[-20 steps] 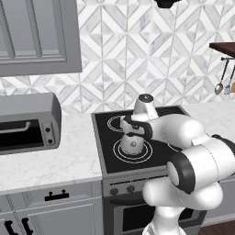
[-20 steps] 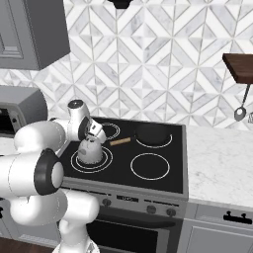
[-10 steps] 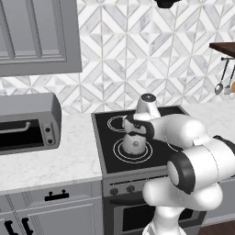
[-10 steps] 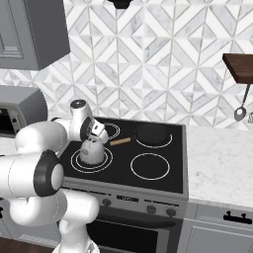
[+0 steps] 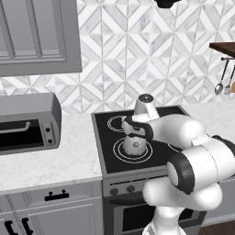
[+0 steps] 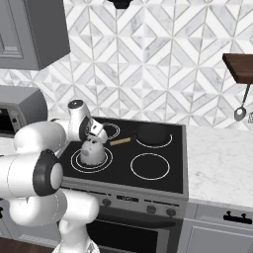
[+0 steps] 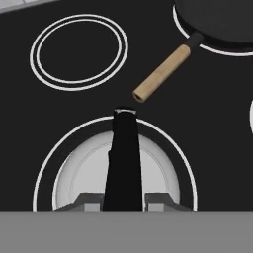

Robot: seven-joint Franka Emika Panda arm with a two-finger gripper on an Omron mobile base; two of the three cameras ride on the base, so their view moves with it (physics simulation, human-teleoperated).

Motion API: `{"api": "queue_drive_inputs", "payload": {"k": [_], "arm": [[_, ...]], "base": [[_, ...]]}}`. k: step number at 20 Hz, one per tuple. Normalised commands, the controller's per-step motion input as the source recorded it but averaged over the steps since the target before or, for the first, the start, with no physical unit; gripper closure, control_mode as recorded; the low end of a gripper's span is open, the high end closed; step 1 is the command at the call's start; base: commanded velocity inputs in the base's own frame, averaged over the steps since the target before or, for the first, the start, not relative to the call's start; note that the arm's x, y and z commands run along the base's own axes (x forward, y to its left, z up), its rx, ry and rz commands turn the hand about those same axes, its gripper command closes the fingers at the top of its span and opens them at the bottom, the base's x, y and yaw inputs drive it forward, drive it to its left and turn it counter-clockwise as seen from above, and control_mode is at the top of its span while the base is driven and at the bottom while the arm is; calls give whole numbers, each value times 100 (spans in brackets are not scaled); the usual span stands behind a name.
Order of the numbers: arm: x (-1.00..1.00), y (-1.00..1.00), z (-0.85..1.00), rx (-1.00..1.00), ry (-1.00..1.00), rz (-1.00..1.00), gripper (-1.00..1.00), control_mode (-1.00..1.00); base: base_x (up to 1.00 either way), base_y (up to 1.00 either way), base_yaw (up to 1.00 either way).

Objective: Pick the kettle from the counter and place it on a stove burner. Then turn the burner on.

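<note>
Down it comes, just a touch: the kettle (image 5: 134, 144) sits a shade lower than a second ago, and the arm has barely shifted over the same spot. The views themselves have not changed, so the base is parked.

The kettle is on the black cooktop (image 5: 104, 158) now, off the worktop (image 5: 59, 156), standing upright inside the large double-ring stove burner (image 5: 118, 153) at the cooktop's front-left corner. From the right base camera its silver dome (image 6: 92, 152) looks roughly centred in those rings (image 6: 75, 160).

The gripper (image 5: 136, 133) is right on top of it, pointing down. In the hand camera the kettle's thin black handle (image 7: 123, 158) runs straight up between the two fingertips (image 7: 91, 200), and both sit tight against it. So the gripper (image 7: 123, 201) is clenched on the kettle's handle, with the pale dome (image 7: 79, 178) spread out beneath and the white burner rings (image 7: 45, 183) circling it.

Behind the kettle, at the rear-left corner of the cooktop, there's the smaller double-ring zone (image 7: 79, 52), bare. The dark pan (image 6: 152, 133) sits at the rear-right corner, and its wooden handle (image 6: 120, 142) reaches toward the kettle, the end near it but apart (image 7: 163, 73). The single-ring zone (image 6: 149, 166) is at front right.

Out on the worktop's left stretch stands a grey toaster oven (image 5: 25, 121), well apart from the cooktop.
</note>
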Motion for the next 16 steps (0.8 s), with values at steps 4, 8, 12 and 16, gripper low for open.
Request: {"api": "queue_drive_inputs", "payload": {"k": [4, 8, 12, 16], "arm": [[-1, 0, 0, 0, 0, 0, -100, -100], [-19, 0, 0, 0, 0, 0, -100, -100], [-43, 0, 0, 0, 3, 0, -100, -100], [-74, 0, 6, 0, -2, 0, -100, -100]], "base": [[0, 0, 0], [0, 0, 0], [0, 0, 0], [0, 0, 0]]}}
